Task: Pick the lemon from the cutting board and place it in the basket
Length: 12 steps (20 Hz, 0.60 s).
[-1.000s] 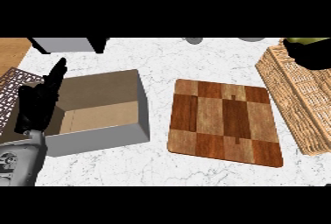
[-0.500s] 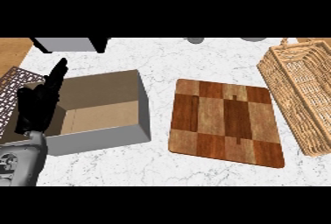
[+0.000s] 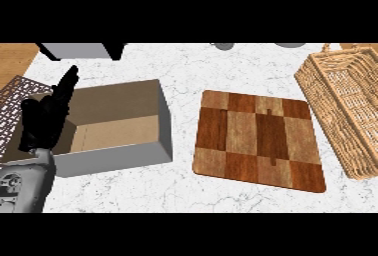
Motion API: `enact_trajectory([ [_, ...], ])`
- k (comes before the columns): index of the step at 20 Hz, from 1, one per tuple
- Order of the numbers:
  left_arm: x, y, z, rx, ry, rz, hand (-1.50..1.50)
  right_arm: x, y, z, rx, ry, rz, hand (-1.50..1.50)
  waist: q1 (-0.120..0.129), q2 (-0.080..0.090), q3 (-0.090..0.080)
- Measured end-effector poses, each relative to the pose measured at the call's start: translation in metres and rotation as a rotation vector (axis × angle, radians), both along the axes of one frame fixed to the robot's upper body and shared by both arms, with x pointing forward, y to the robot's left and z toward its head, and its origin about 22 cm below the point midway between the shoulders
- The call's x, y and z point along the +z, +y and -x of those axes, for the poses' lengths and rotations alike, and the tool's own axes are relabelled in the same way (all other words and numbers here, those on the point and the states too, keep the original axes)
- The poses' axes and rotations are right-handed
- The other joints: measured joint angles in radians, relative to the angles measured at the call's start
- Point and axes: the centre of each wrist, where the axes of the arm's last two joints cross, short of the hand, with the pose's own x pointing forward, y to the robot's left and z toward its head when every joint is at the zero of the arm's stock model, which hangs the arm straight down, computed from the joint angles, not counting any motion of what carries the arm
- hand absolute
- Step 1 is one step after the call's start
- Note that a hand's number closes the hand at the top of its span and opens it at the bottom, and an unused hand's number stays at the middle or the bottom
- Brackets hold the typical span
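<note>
Although your task names a lemon, you can see none anywhere in the head view: the cutting board (image 3: 258, 141) lies bare, and nothing yellow shows inside the basket (image 3: 347, 107) from this angle, so its whereabouts cannot be told. Nearest you, at the lower left, the left hand (image 3: 46, 117) rests with fingers straight and pointing up, holding nothing, in front of the grey open box (image 3: 118, 127). Your right hand shows in no part of the view.

From the left hand, the board lies well to the right, beyond the box, and the basket lies further right again, just beside the board's right edge. The basket's long axis runs from near to far, tilting slightly leftward at the top. You would likely find the right arm the nearer one for anything on that side.

For room, the marble counter (image 3: 192, 192) is open along the near edge and between box and board. Grey objects (image 3: 81, 50) sit at the far edge.
</note>
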Motion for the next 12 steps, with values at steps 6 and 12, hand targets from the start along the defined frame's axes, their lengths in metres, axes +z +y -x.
enact_trajectory([
  [6,-0.001,-0.004,0.0,-0.005,-0.005,-0.005,0.0,-0.035,-0.025,-0.01,0.012,0.044,-0.005,1.5,0.007,0.0,-0.001],
  [12,-0.001,-0.007,0.0,-0.004,-0.003,-0.012,0.0,-0.073,-0.048,-0.019,-0.014,0.087,-0.162,-1.5,0.009,0.0,-0.001],
])
